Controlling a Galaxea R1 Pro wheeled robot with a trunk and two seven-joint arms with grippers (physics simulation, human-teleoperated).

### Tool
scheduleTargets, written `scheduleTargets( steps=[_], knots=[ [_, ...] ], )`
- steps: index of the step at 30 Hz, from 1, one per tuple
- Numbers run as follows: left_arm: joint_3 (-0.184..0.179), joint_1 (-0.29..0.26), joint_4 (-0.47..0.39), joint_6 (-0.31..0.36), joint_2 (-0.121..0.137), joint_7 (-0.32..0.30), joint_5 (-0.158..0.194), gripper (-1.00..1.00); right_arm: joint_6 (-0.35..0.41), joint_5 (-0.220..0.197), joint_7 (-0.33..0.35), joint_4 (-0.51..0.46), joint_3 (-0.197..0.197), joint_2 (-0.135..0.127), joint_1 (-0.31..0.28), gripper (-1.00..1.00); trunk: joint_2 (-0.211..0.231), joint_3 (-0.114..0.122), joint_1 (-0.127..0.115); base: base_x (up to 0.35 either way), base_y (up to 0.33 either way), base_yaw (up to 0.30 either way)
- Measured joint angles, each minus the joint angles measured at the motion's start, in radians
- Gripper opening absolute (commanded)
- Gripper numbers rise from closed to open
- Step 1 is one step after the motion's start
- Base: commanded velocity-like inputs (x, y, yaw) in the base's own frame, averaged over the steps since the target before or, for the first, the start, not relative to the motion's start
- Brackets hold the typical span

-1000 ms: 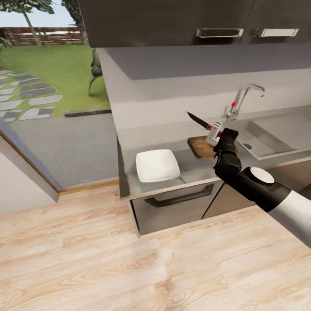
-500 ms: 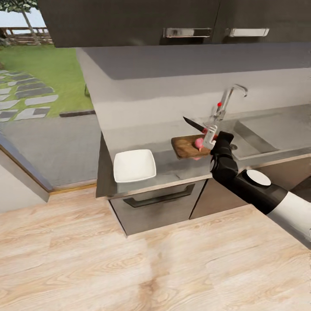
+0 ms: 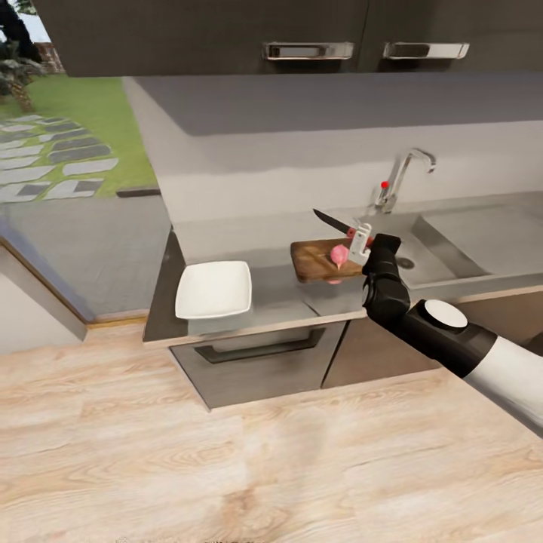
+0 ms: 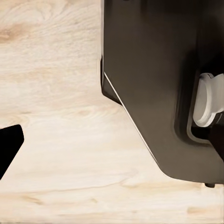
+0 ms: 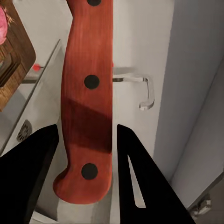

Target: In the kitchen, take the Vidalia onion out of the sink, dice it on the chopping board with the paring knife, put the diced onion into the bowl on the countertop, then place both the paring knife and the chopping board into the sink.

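My right gripper [image 3: 360, 241] is shut on the red handle of the paring knife [image 3: 332, 221], which it holds above the chopping board [image 3: 313, 260]. The dark blade points left and away. The pink Vidalia onion [image 3: 338, 255] lies on the board's right part, just beside the gripper. In the right wrist view the knife handle [image 5: 88, 93] sits between both dark fingers [image 5: 28, 177], with the board [image 5: 14, 60] beyond. The white bowl [image 3: 213, 289] rests on the countertop [image 3: 279, 302] left of the board. The sink [image 3: 452, 253] lies to the right.
A chrome tap [image 3: 397, 177] with a red dot stands behind the sink. Dark wall cabinets [image 3: 226, 34] hang above the counter. Wooden floor [image 3: 226, 467] spreads in front. The left wrist view looks down on the floor [image 4: 51, 93] beside dark robot bodywork [image 4: 154, 84].
The camera has moved, so the whole view has shifted and the counter sits further left. The knife stays in my right gripper. The onion, hidden a second ago, now shows beside it.
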Motion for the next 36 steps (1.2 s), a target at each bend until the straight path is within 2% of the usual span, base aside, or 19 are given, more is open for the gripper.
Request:
scheduleTargets(
  steps=[7,10,16,28,36],
  knots=[
    [-0.001,0.000,0.001,0.000,-0.001,0.000,0.000,1.00,0.001,0.000,0.000,-0.005,0.000,0.010,0.000,-1.00,0.000,-0.008,0.000,0.000,-0.333,0.219],
    [-0.001,0.000,0.006,0.000,-0.011,0.000,-0.001,1.00,0.001,0.000,0.000,-0.006,0.002,0.014,0.000,-1.00,0.000,-0.011,0.000,0.000,-0.333,0.209],
    [-0.001,-0.001,0.013,0.000,-0.015,0.000,-0.001,1.00,0.001,0.000,0.001,-0.007,0.001,0.015,0.001,-1.00,0.000,-0.014,0.000,0.000,-0.281,0.062],
    [-0.001,-0.001,0.029,0.000,-0.015,-0.002,-0.001,1.00,0.001,-0.004,0.001,-0.006,0.000,0.015,0.001,-1.00,0.000,-0.014,0.000,-0.222,0.034,0.002],
    [-0.001,-0.001,0.029,0.000,-0.015,-0.002,-0.001,1.00,0.001,-0.009,0.002,0.001,0.000,0.015,0.001,-1.00,0.000,-0.014,0.000,-0.042,0.017,0.000]
  ],
)
